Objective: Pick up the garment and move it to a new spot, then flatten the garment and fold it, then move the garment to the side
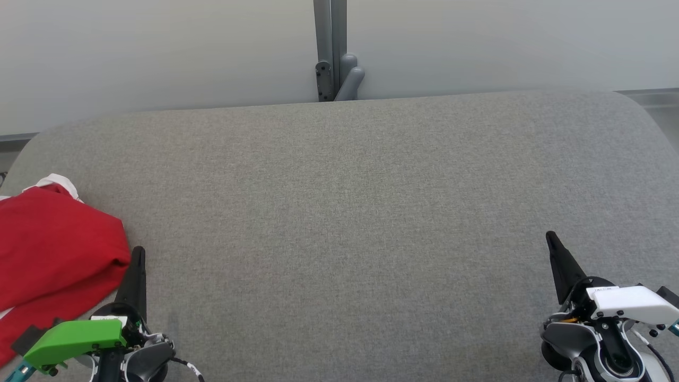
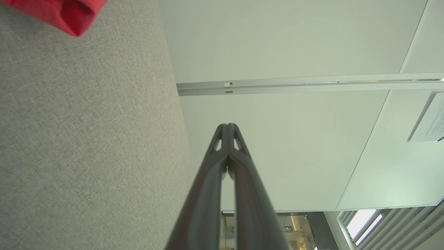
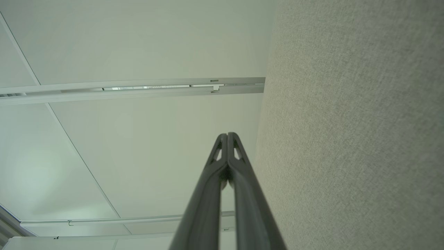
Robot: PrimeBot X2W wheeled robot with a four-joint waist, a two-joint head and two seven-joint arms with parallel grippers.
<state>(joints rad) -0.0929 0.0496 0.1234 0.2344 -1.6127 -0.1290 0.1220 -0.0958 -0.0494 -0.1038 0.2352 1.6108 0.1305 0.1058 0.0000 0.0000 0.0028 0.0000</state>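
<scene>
At the lower left of the head view, a glossy green plastic cover [image 1: 74,339] caps the left wrist. At the lower right, a matching white cover [image 1: 631,300] caps the right wrist. From each rises one gripper with two long, matte dark fingers that taper to a point.

The left gripper [image 1: 139,252] has its fingers pressed together with nothing between them. Its wrist view shows the tips meeting [image 2: 227,126], with small cut-out windows just below. The right gripper [image 1: 551,240] is likewise closed on nothing, its tips touching [image 3: 227,135], and it is well apart from any cloth.

The one garment [image 1: 53,244] lies at the left edge of the frame, just beside the left gripper. It is soft red cloth, folded into a rounded, thick bundle, with a white trim [image 1: 55,180] at its far corner. In the left wrist view a rolled red fold [image 2: 66,12] sits at the upper left, apart from the fingers.

Everything rests on a padded surface [image 1: 339,212] covered in grey woven fabric with a fine grain and rounded far corners.

Beyond it stand smooth pale wall panels [image 1: 159,53]. They are split by one grey metal post [image 1: 329,48] with a rounded grey fitting [image 1: 350,77] at its foot.
</scene>
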